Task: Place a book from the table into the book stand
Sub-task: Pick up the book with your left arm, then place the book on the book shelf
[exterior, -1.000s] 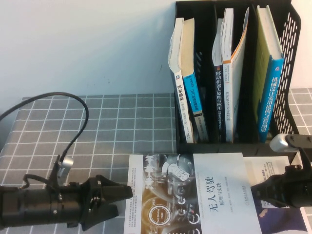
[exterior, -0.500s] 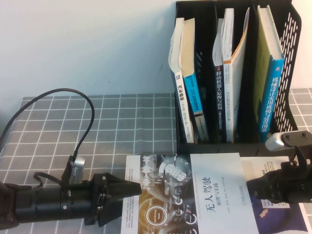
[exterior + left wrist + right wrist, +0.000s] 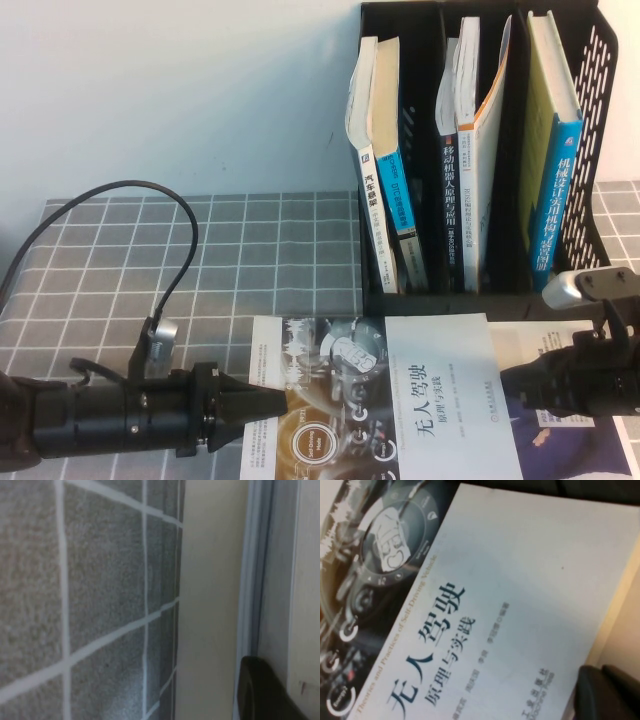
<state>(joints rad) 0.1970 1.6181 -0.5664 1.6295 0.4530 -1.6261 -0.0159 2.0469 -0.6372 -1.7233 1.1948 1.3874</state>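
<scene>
The book, half white with a black title and half dark with orange rings, lies flat on the gridded table in front of the black book stand. My left gripper reaches in low from the left, its fingers drawn to a point over the book's left edge and shut on it. In the left wrist view one dark finger lies against the book's pale edge. My right gripper is shut, with its tip against the book's right edge. In the right wrist view the book's cover fills the frame and the right gripper sits at its edge.
Several books stand upright in the stand's three slots. Another book with a white cover lies under the right side of the task's book. The left arm's black cable loops above the cloth. A pale wall rises behind the table.
My left gripper moved right to the book's left edge and its fingers closed from wide open to a point. My right gripper and the book shifted slightly left.
</scene>
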